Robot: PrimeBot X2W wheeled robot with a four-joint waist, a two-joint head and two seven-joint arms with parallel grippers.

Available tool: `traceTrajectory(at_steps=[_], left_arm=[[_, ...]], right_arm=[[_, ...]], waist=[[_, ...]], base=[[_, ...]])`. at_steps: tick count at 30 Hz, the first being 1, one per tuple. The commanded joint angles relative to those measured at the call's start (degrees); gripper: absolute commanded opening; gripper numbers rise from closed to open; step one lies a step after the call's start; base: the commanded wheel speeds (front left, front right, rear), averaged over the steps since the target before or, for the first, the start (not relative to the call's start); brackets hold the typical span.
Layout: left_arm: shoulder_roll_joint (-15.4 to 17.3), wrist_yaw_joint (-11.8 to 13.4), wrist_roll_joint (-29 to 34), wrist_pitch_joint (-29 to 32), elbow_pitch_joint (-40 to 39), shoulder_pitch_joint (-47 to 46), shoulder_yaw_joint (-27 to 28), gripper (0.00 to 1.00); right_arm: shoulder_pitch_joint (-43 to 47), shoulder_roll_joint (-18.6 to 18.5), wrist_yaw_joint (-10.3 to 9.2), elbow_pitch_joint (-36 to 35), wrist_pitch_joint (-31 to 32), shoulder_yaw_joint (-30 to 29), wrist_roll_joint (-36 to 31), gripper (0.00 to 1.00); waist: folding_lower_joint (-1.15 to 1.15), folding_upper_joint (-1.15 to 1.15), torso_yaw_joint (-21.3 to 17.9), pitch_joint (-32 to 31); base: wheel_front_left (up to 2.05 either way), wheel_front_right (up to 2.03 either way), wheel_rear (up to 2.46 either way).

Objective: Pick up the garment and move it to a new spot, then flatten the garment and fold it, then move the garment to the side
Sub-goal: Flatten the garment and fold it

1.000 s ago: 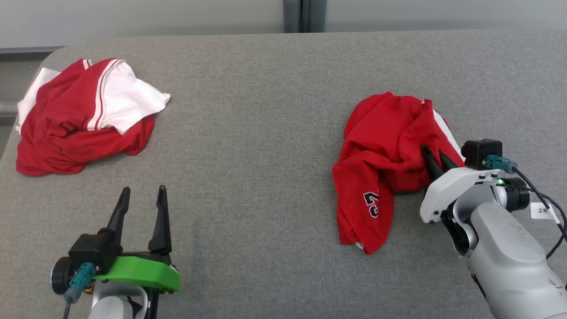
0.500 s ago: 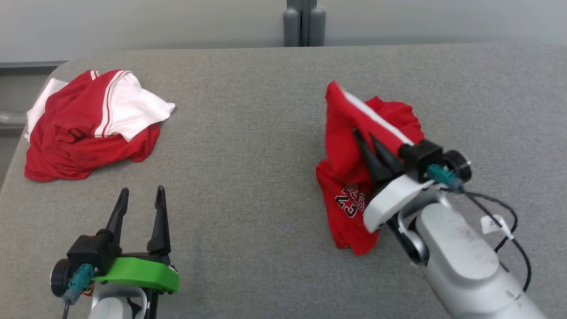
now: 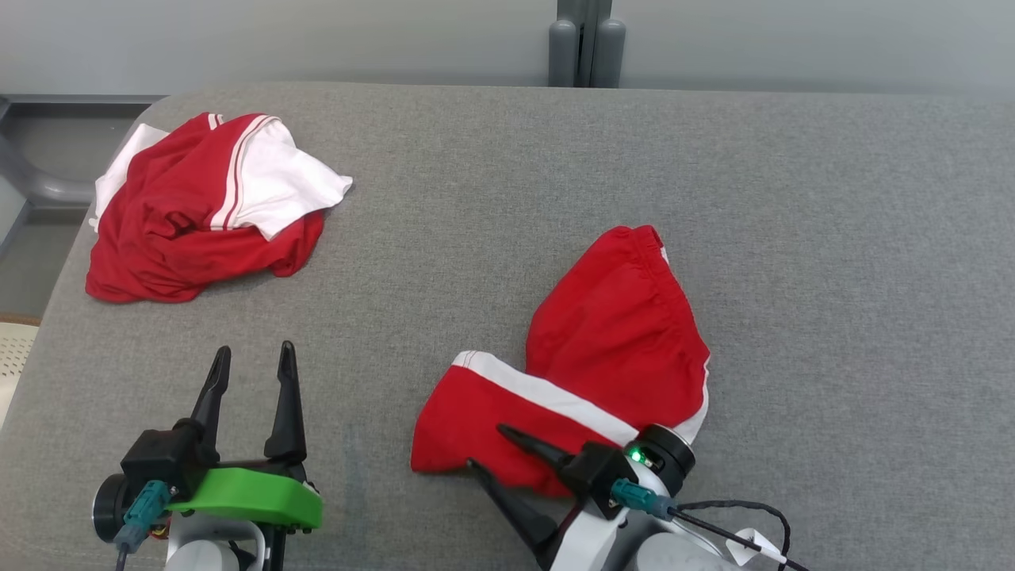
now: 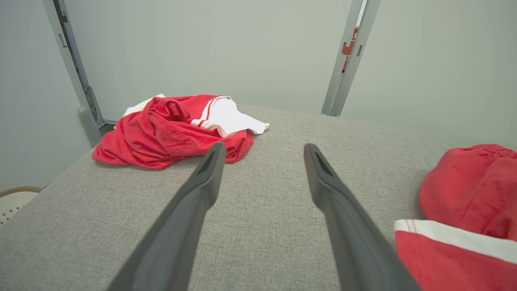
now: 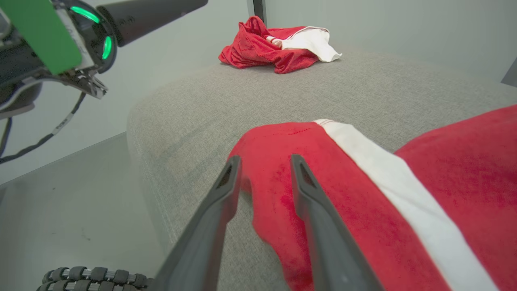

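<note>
Looks like a robotics lab or test room, not a home. Ahead of the left gripper (image 4: 262,147), plain pale wall panels (image 4: 202,48) joined by a grey metal post (image 4: 343,60). Beneath it, a wide table (image 3: 476,198) covered in grey felt. Left of the right gripper (image 5: 264,159), bare grey floor (image 5: 60,226) and loose cabling (image 5: 40,139).

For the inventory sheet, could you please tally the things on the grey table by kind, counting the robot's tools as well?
Red-and-white garments: 2, the crumpled garment and the near garment
Tools: 2, the left tool and the right tool
Total: 4
</note>
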Motion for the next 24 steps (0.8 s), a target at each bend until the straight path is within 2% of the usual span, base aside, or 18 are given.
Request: traceTrajectory(at_steps=[1, 6, 13, 19, 24], left_arm=[[-0.01, -0.26, 0.15, -0.03, -0.11, 0.57, 0.32, 1.00], [-0.09, -0.06, 0.62, -0.03, -0.24, 1.00, 1.16, 1.00], [-0.17, -0.13, 1.00, -0.02, -0.48, 1.48, 1.52, 1.00], [-0.24, -0.20, 1.27, -0.03, -0.74, 1.50, 1.00, 1.00], [-0.26, -0.26, 1.24, -0.03, -0.53, 0.73, 0.40, 1.00]], right_arm=[[0.33, 0.06, 0.01, -1.03, -0.18, -0.23, 0.40, 1.00], [-0.10, -1.38, 0.01, -6.00, -0.18, -4.93, 0.57, 1.00], [0.44, -6.38, 0.01, -11.48, -0.18, -16.93, -1.26, 1.00], [0.57, -9.71, 0.01, -8.21, -0.19, -24.16, -1.78, 1.00], [1.17, -10.54, 0.01, -2.25, -0.01, -24.88, -0.33, 1.00]], waist=[[0.00, 0.00, -0.16, -0.08], [0.00, 0.00, -1.38, -0.70], [0.00, 0.00, -2.81, -1.56], [0.00, 0.00, -2.56, -1.33], [0.00, 0.00, -1.47, -0.34]], base=[[0.00, 0.00, 0.00], [0.00, 0.00, 0.00], [0.00, 0.00, 0.00], [0.00, 0.00, 0.00], [0.00, 0.00, 0.00]])
